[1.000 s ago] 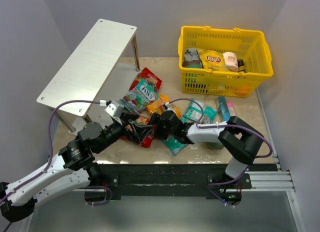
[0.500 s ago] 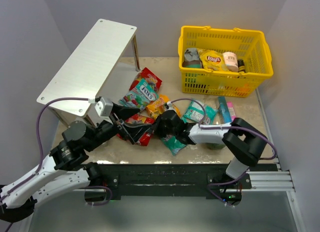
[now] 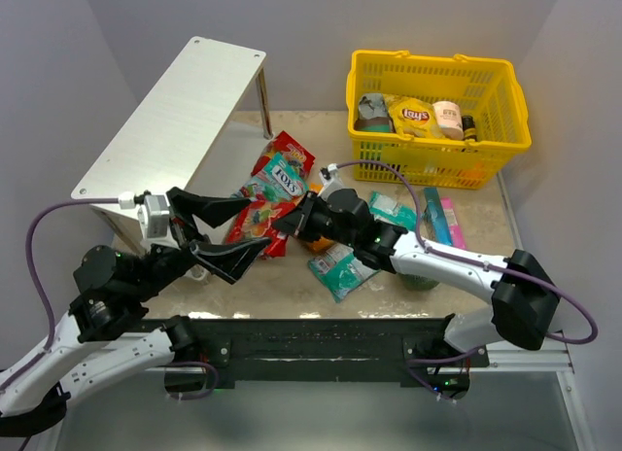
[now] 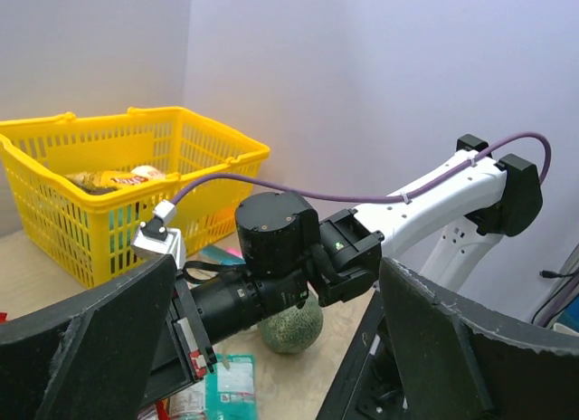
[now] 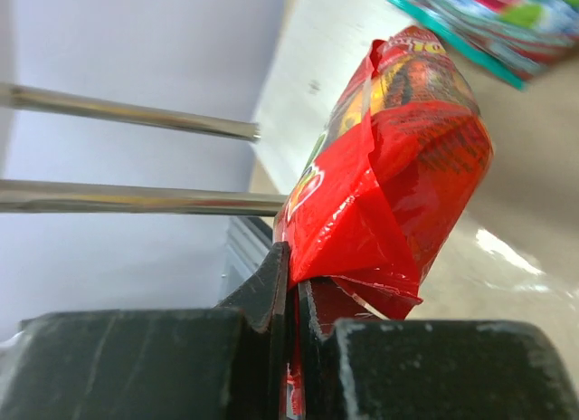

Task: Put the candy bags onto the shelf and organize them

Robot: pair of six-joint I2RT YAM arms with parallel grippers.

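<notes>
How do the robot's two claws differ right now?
The left claw stands wide open and empty; the right claw is pinched shut on the edge of a red candy bag. The left claw faces the right arm; the right claw faces the legs of the shelf. Both are black and two-fingered.

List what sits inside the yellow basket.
In the yellow basket: a Lay's chip bag, a white tub, a grey packet, a small dark bottle. Whatever lies beneath is covered.
</notes>
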